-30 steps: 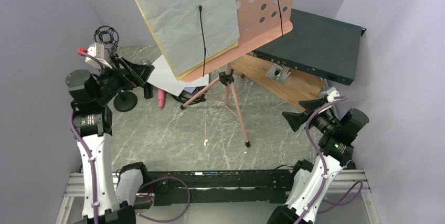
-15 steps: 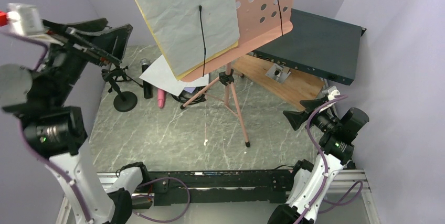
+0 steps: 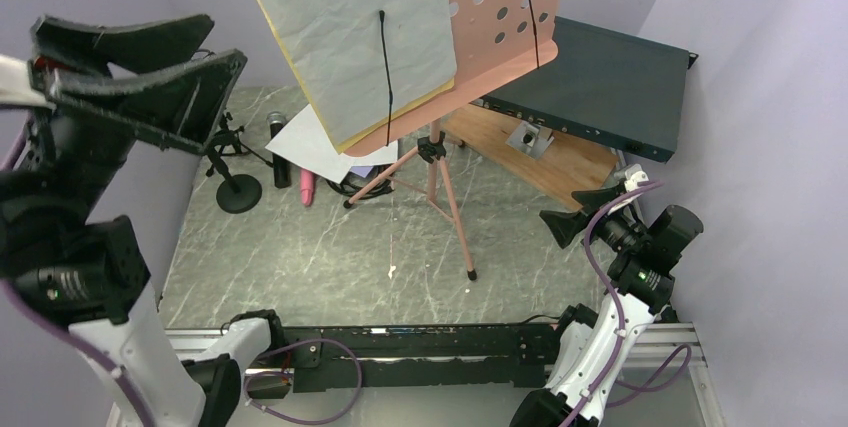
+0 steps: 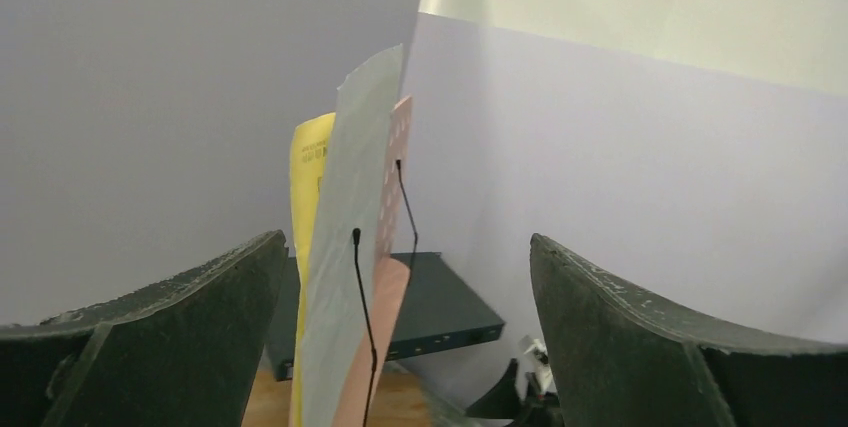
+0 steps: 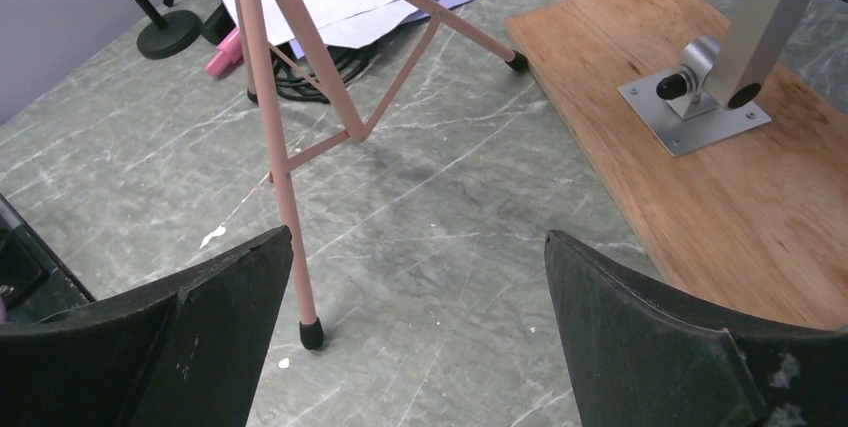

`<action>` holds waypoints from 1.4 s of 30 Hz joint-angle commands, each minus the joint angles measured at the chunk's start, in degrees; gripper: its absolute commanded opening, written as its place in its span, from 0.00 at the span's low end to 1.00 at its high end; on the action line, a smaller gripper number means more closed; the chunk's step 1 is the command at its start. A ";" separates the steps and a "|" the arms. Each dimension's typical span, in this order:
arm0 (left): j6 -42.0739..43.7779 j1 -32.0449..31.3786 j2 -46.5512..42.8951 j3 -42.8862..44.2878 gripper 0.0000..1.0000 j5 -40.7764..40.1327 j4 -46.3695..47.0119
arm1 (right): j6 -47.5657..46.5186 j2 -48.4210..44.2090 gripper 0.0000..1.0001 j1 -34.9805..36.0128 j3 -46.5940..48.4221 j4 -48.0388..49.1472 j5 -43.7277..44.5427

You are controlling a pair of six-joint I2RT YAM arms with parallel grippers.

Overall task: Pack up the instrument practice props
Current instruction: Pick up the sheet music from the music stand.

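The pink perforated music desk [image 3: 500, 7] stands on pink tripod legs [image 3: 440, 187] at the back centre. It holds a white page [image 3: 350, 27] over a yellow page [image 3: 290, 67] under black wire clips. Loose white pages [image 3: 310, 147], a black microphone [image 3: 279, 152] and a pink microphone [image 3: 307, 187] lie to the left of the tripod, beside a small black mic stand [image 3: 235, 187]. My left gripper [image 3: 226, 37] is raised high at the left, open and empty, facing the edge of the desk [image 4: 395, 177]. My right gripper [image 3: 560, 209] hovers low at the right, open and empty, near a tripod foot [image 5: 311, 333].
A dark teal rack box [image 3: 600, 82] leans at the back right over a brown wooden board [image 5: 700, 167] with a metal bracket [image 5: 695, 97]. A black cable [image 5: 330, 72] is coiled under the tripod. Purple walls close in on both sides.
My left arm has swung up from beside the mic stand to high above the table's left side, still open. The right arm has barely moved.
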 commanded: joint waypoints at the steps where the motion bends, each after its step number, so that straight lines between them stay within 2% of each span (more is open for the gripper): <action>1: -12.60 -2.49 5.11 0.29 0.94 2.03 4.38 | -0.30 0.22 0.99 0.16 -0.22 2.10 0.68; 6: -14.07 -3.09 6.41 2.66 0.91 0.21 3.60 | -0.33 0.12 0.99 0.16 -0.20 2.09 0.76; 10: -15.35 -3.23 6.66 2.72 0.84 0.45 5.23 | -0.25 0.14 0.99 0.16 -0.18 2.18 0.68; 14: -17.02 -3.26 6.77 1.95 0.65 1.02 8.07 | -0.32 0.14 1.00 0.16 -0.23 2.11 0.63; 16: -17.55 -3.35 6.64 2.01 0.50 1.23 9.32 | -0.39 0.11 0.99 0.16 -0.18 2.09 0.76; 18: -17.66 -3.43 6.24 2.40 0.44 1.10 10.47 | -0.41 0.14 0.99 0.16 -0.22 2.02 0.87; 23: -16.86 -3.52 5.82 2.83 0.44 0.89 10.39 | -0.33 0.18 0.99 0.16 -0.25 2.09 0.88; 28: -22.08 -3.76 6.68 -1.04 0.45 1.92 17.43 | -0.50 0.16 0.99 0.16 -0.24 1.92 1.04; 33: -22.35 -4.55 7.69 -1.64 0.49 1.80 17.44 | -0.59 0.22 0.99 0.16 -0.25 1.82 1.23; 42: -21.24 -5.68 8.56 -2.00 0.51 1.40 16.07 | -0.50 0.25 0.99 0.17 -0.25 2.00 1.26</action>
